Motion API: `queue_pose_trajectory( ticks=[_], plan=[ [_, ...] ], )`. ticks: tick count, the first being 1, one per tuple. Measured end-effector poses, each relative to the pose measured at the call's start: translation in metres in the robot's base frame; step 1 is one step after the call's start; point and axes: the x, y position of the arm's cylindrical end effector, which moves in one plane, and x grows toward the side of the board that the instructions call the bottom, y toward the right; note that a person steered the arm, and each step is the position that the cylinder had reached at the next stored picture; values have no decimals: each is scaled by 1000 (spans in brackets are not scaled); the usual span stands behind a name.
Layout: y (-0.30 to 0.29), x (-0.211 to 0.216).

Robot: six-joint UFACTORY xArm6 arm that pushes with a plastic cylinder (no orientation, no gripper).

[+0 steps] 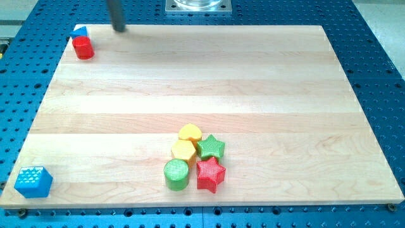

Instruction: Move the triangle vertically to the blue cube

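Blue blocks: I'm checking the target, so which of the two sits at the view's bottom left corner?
The blue cube, alone at the board's bottom left. The other blue block sits top left, touching the red cylinder, near my tip.

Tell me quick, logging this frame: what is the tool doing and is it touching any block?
Tool: bare rod, no jaws, holding nothing. My tip sits at the board's top edge, right of the blue triangle block and red cylinder block, touching neither.

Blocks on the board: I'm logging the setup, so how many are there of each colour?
Blue: 2, the cube and the triangle
Red: 2, the cylinder and the star
Yellow: 2, the heart and the hexagon
Green: 2, the star and the cylinder
Total: 8
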Motion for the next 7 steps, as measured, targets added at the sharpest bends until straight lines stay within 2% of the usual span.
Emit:
queue_pose_trajectory(
  ticks=[1, 3, 4, 5, 6, 7],
  plan=[
    [-58, 0],
    [4, 155],
    [6, 170],
    [14, 105],
    [52, 162],
    [32, 280]
  ],
)
